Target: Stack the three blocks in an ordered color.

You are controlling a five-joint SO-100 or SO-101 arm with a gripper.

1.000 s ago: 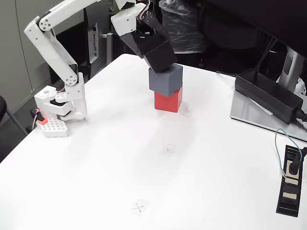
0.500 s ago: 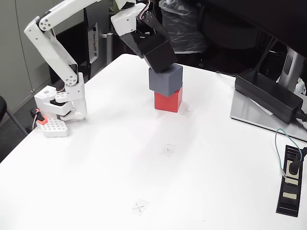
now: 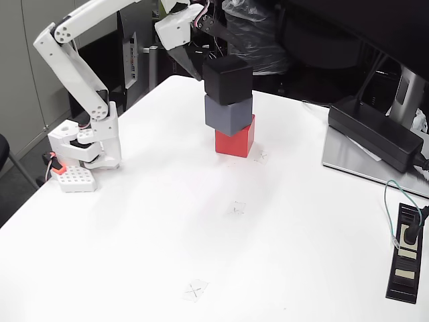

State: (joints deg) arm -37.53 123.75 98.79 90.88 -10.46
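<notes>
The three blocks stand in one tower at the back middle of the white table (image 3: 147, 228). The red block (image 3: 234, 141) is at the bottom, the blue-grey block (image 3: 228, 114) lies on it, turned a little and overhanging to the left, and the black block (image 3: 228, 79) sits level on top. My gripper (image 3: 210, 52) hangs just behind and up-left of the black block. It is open, one dark finger running down behind the block's left edge and the other raised above it, with nothing held.
The arm's white base (image 3: 87, 144) stands at the left table edge. A long black power brick (image 3: 375, 133) lies on a grey plate at the right. A black socket strip (image 3: 405, 253) with a green cable sits at the right front. Pencil crosses (image 3: 236, 208) mark the tabletop.
The black block, held tilted in my gripper before, now rests flat on the blue-grey block. My gripper has opened. The blue-grey block shifted slightly left.
</notes>
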